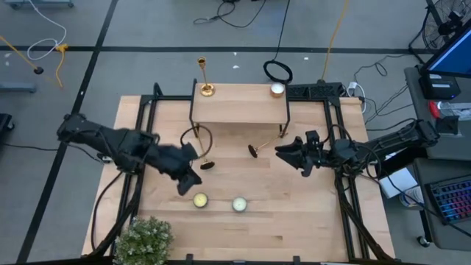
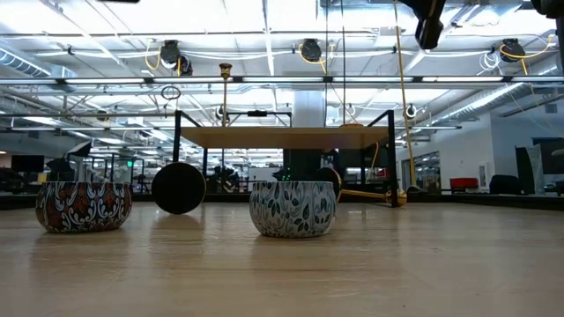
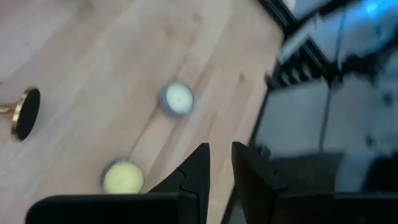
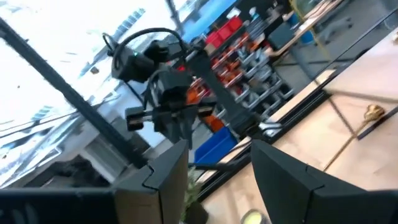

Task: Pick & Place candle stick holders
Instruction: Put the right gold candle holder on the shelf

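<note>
One gold candle stick holder (image 1: 204,77) stands upright on the raised wooden shelf (image 1: 239,103) at the table's far side. Two more lie on their sides on the table: one with its round base (image 1: 207,164) near my left gripper, one (image 1: 266,143) under the shelf's right end, also seen from the right wrist (image 4: 360,127). My left gripper (image 1: 190,188) (image 3: 219,148) hovers above the table left of the two candles, its fingers a narrow gap apart with nothing between. My right gripper (image 1: 282,151) (image 4: 217,144) hangs open and empty in the air beside the right lying holder.
A yellow candle tin (image 1: 199,200) and a pale one (image 1: 239,204) sit near the table's middle front. A white candle (image 1: 277,90) is on the shelf's right end. A potted plant (image 1: 143,239) stands at the near left corner. Black frame rails (image 1: 342,184) run along both sides.
</note>
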Action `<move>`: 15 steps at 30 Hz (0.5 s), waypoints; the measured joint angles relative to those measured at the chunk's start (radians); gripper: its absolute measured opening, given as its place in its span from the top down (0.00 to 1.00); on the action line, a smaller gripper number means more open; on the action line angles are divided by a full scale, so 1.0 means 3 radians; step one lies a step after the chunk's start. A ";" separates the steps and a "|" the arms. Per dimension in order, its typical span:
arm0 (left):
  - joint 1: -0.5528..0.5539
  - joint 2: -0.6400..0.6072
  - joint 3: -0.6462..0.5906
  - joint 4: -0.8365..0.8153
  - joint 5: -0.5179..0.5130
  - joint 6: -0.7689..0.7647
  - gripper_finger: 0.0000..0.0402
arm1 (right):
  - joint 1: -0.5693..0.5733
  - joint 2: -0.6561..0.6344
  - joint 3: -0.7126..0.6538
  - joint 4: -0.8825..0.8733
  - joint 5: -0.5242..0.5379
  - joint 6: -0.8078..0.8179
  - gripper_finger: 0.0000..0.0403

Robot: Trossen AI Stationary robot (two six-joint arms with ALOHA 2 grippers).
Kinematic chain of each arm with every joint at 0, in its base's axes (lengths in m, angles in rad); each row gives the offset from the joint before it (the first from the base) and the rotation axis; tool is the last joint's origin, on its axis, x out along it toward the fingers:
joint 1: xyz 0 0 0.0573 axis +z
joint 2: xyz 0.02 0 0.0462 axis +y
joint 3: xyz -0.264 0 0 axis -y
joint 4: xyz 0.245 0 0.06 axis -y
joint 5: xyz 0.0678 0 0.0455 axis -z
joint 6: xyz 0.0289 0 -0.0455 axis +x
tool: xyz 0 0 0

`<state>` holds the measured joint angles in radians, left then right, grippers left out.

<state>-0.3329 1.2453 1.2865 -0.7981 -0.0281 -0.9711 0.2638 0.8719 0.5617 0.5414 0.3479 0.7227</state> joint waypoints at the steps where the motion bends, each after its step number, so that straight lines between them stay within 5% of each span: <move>1: -0.0125 0.0044 -0.0002 0.0057 -0.0187 -0.0114 0.82 | 0.0000 0.0000 -0.0001 -0.0002 -0.0052 0.0015 0.58; 7: -0.0495 0.0501 -0.0005 0.0980 -0.0508 -0.0284 0.82 | 0.0000 -0.0001 -0.0001 -0.0001 -0.0285 0.0229 0.58; 15: -0.0347 0.1264 -0.0002 0.1775 -0.0554 -0.0489 0.82 | -0.0001 0.0000 -0.0001 0.0013 -0.0465 0.0162 0.58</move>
<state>-0.4369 1.6245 1.2859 -0.2656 -0.1943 -1.1179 0.2634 0.8719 0.5613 0.5451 0.2082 0.7712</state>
